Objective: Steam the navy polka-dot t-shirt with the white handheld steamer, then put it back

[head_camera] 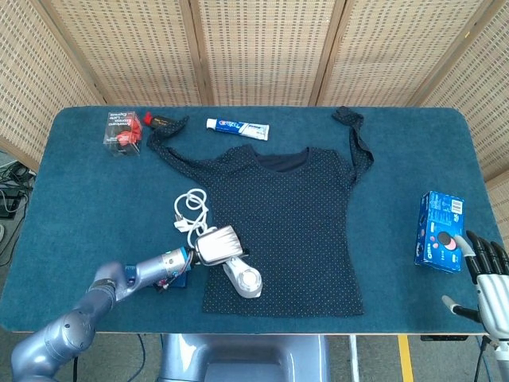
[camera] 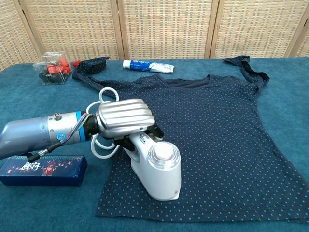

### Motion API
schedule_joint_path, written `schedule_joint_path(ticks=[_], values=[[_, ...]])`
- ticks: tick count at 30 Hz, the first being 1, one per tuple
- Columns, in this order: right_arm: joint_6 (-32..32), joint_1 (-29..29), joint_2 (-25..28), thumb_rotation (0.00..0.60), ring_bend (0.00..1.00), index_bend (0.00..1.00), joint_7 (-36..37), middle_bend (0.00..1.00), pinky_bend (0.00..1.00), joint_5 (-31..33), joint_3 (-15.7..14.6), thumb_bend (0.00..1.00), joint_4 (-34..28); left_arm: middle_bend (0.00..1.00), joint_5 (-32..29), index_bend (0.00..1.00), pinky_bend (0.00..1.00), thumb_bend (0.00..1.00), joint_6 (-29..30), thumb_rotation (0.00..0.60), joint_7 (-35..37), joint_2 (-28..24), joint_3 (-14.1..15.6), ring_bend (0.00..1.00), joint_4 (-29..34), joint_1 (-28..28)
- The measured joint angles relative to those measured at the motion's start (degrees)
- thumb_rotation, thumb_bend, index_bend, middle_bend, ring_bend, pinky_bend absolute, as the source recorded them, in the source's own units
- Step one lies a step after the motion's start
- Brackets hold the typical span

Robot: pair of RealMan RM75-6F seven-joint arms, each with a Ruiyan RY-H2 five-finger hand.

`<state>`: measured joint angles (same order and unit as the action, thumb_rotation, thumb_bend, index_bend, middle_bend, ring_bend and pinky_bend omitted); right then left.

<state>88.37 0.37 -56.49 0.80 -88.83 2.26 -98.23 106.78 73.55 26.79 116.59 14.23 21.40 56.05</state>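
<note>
The navy polka-dot t-shirt [head_camera: 294, 215] [camera: 217, 130] lies flat across the middle of the table, sleeves spread toward the back. My left hand [head_camera: 216, 243] [camera: 124, 117] grips the handle of the white handheld steamer [head_camera: 242, 278] [camera: 157, 166], whose head rests over the shirt's lower left part near the hem. The steamer's white cord [head_camera: 191, 208] [camera: 103, 143] coils on the cloth-covered table just left of the shirt. My right hand [head_camera: 487, 278] sits at the table's right front corner, fingers apart and holding nothing; the chest view does not show it.
A dark blue flat box [camera: 43, 170] [head_camera: 176, 279] lies under my left forearm. A toothpaste tube [head_camera: 237, 128] [camera: 147, 65] and a clear box with red pieces [head_camera: 123, 132] [camera: 49, 67] sit at the back left. A blue box [head_camera: 439, 231] lies near my right hand.
</note>
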Motion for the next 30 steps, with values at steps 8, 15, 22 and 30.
schedule_joint_path(ticks=[8, 15, 22, 30], values=[[0.5, -0.2, 0.3, 0.600, 0.00, 0.03, 0.5, 0.00, 0.00, -0.3, 0.0, 0.00, -0.1, 0.87, 1.3, 1.00, 0.85, 0.73, 1.4, 0.600, -0.6, 0.2, 0.7, 0.77, 2.5, 0.6], [0.5, -0.2, 0.3, 0.600, 0.00, 0.03, 0.5, 0.00, 0.00, -0.7, -0.2, 0.00, -0.1, 0.87, 1.2, 1.00, 0.85, 0.73, 0.8, 0.600, -1.7, -1.3, 0.8, 0.77, 2.6, 0.0], [0.8, -0.3, 0.2, 0.600, 0.00, 0.03, 0.1, 0.00, 0.00, -1.0, -0.3, 0.00, -0.3, 0.87, 0.0, 1.00, 0.85, 0.73, 0.3, 0.600, -1.5, -2.8, 0.5, 0.77, 1.4, -1.9], [0.7, -0.3, 0.0, 0.600, 0.00, 0.03, -0.6, 0.00, 0.00, -1.5, -0.5, 0.00, -0.6, 0.87, -1.1, 1.00, 0.85, 0.73, 0.8, 0.600, -0.6, -4.9, 0.4, 0.77, -0.1, -4.7]])
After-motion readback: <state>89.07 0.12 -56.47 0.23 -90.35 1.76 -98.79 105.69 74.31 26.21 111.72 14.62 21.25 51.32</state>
